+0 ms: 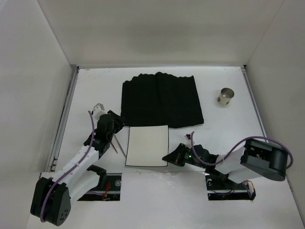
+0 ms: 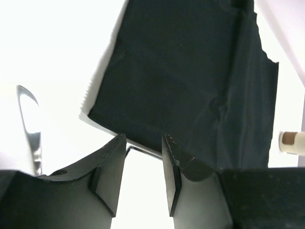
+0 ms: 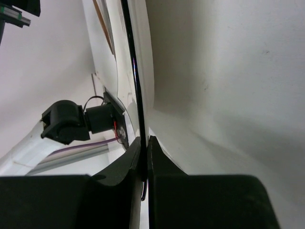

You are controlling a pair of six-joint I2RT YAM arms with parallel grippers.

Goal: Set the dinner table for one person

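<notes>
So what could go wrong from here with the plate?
The right fingers pinch only the thin rim of the square white plate, so it could slip or tilt if lifted. The left fingers sit open near its opposite edge, beside a metal utensil; sliding the plate that way could knock them.

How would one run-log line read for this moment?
right jaws: shut on plate edge | left jaws: open, empty | plate: beside black cloth | cup: far right of table
</notes>
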